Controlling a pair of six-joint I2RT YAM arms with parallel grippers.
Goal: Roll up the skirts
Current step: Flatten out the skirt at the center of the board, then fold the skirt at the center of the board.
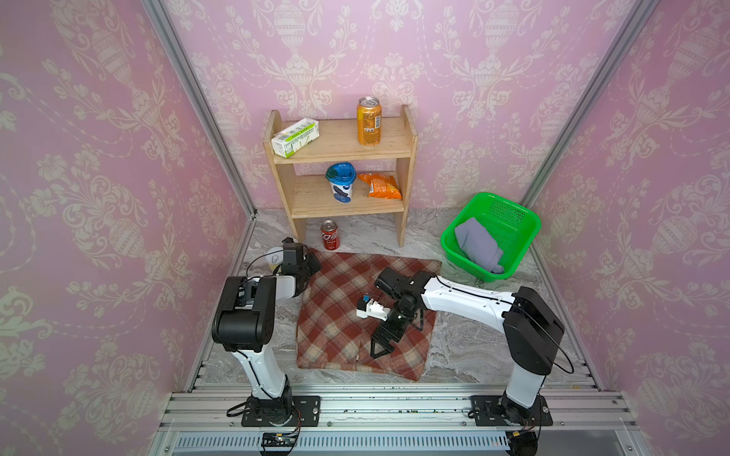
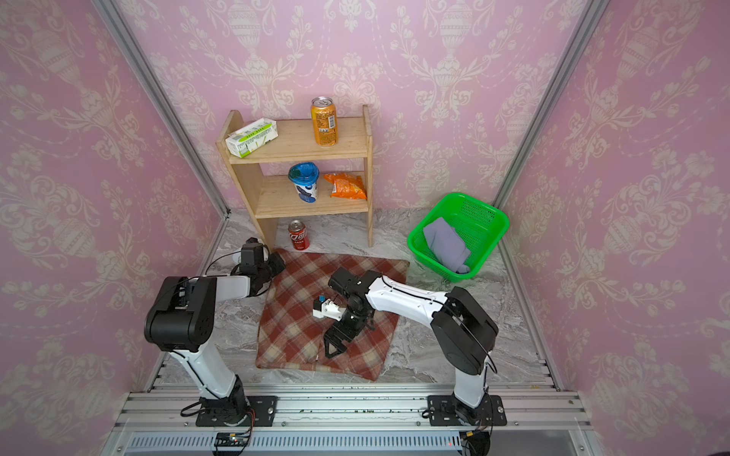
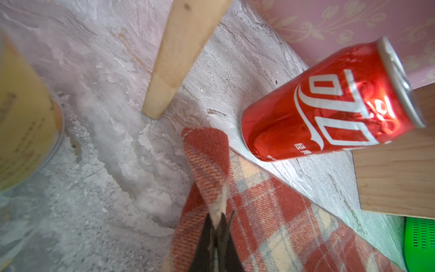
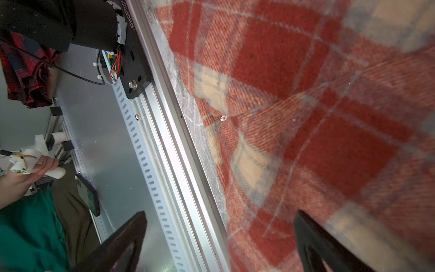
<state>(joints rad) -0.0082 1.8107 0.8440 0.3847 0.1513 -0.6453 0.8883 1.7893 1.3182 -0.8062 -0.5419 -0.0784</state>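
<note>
Count: two skirts, two arms, two drink cans in plain sight and a third container I cannot make out. The woolly red-brown and cream plaid skirt [image 1: 343, 292] lies spread flat on the grey marbled tabletop [image 1: 454, 335] between the arms, with a short slit at its near hem. The plain lavender-grey skirt [image 1: 476, 243] sits bunched inside the green plastic mesh basket [image 1: 509, 206] at the far right; its outline is too crumpled to read as a garment. The left gripper [image 3: 217, 223] is clamped tight on the plaid skirt's far-left corner, which stands up in a fold, as the left wrist view shows; in both top views the wrist covers that corner. The right gripper [image 4: 220, 214] hangs over the near part of the plaid skirt, jaws spread wide with nothing between them; its arm hides part of the cloth's middle. The small pale wooden two-tier shelf [image 1: 339, 142] holds one orange drink can [image 1: 369, 122], one white and green carton [image 1: 295, 138], one white cup with a blue lid [image 1: 340, 181] and one orange snack bag [image 1: 381, 185]. One red drink can [image 1: 330, 235] stands under it, just beyond the plaid hem. The yellow round container [image 3: 21, 117] is cut off in the left wrist view and mostly hidden behind the left arm from above.
</note>
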